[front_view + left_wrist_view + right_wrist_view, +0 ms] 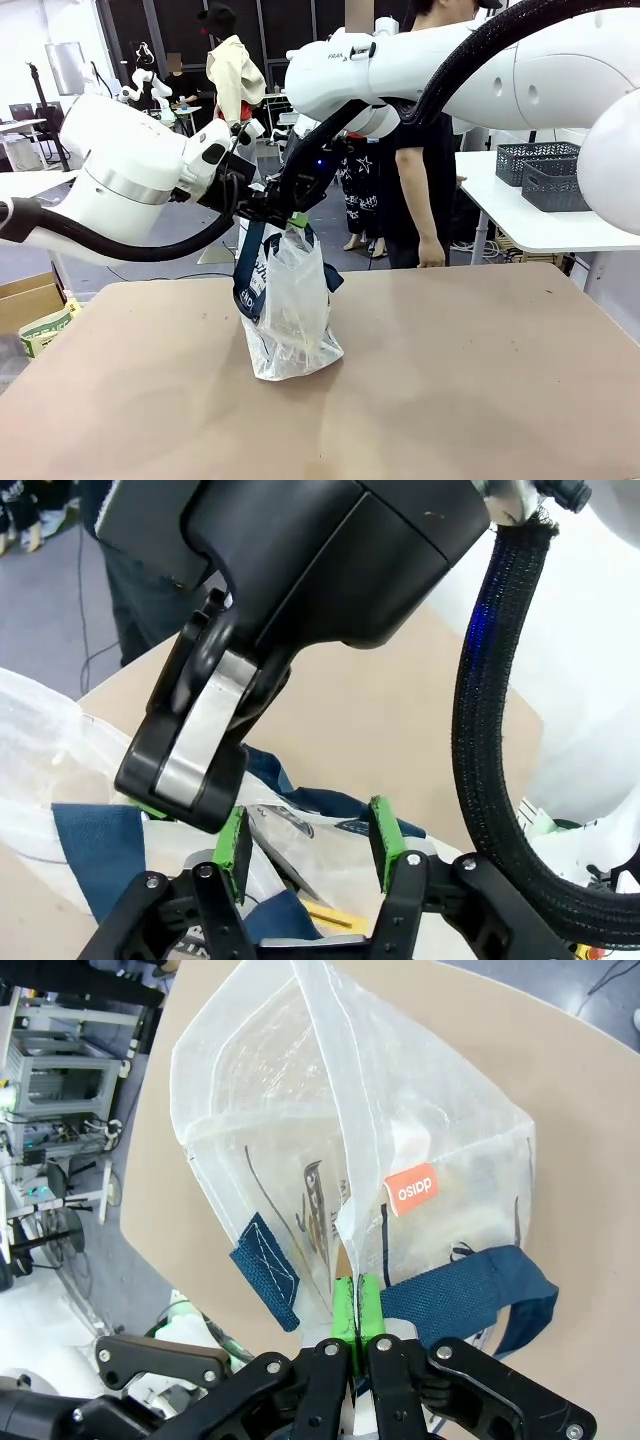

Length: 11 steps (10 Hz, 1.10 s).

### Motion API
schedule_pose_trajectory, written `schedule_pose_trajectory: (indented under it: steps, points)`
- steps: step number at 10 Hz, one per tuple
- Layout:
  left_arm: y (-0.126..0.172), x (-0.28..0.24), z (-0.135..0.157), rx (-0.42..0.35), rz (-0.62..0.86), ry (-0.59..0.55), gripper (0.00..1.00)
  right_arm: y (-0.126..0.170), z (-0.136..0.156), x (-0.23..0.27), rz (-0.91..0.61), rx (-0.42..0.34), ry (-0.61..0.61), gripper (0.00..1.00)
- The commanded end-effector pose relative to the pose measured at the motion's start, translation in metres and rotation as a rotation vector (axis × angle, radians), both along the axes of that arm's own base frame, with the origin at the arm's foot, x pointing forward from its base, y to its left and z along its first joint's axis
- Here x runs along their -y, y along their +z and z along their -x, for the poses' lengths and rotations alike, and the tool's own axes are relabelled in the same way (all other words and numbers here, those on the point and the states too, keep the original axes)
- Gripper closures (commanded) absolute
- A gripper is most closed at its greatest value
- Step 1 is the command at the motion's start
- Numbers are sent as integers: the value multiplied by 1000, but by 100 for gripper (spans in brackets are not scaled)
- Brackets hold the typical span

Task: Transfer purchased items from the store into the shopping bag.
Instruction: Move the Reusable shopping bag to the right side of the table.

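Tan surface [480, 360] at frame centre carries your shopping bag [290, 310]; right tool [357, 1302] pinches its rim, holding the mouth up, while left tool [308, 842] hovers open-jawed above, likely to spread it.

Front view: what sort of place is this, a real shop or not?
Probably a robotics lab, not a real shop: a white left arm and right arm work at a shopping bag on a plain table, and grey baskets stand on a white side table behind.
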<state>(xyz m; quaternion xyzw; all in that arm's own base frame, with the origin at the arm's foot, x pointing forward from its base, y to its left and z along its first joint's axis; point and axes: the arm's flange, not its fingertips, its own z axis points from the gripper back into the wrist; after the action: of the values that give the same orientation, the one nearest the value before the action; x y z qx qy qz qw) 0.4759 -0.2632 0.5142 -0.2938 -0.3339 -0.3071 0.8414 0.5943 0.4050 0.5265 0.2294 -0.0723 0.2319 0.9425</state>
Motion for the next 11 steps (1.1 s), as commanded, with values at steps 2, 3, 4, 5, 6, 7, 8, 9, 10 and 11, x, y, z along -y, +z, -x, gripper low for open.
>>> schedule_pose_trajectory:
  steps: [2, 3, 4, 5, 6, 7, 8, 9, 10, 11]
  points:
    - [13, -3, 19, -11, -39, 80, 38, 2, -5, -7, 17, 6, -7, 100]
    - [16, -3, 23, -37, -39, 126, 38, 2, -5, -7, 17, 3, -7, 100]
    - [20, -2, 30, -49, -54, 177, 38, 2, -5, -7, 16, -2, -9, 100]
    - [24, -5, 33, -59, -59, 228, 38, 2, -6, -7, 15, -3, -7, 100]
    - [26, -9, 34, -50, -65, 263, 38, 2, -6, -7, 13, -5, -3, 100]
    - [26, -13, 34, -47, -55, 288, 38, 2, -7, -7, 11, -7, -2, 100]
    - [24, -16, 33, -65, -59, 317, 38, 2, -7, -7, 10, -7, -2, 100]
    - [23, -17, 34, -76, -80, 375, 38, 2, -6, -7, 11, -9, -4, 100]
    - [22, -18, 33, -95, -68, 392, 38, 2, -8, -7, 10, -10, -1, 100]
    - [20, -18, 36, -119, -78, 369, 38, 3, -7, -7, 9, -12, -3, 100]
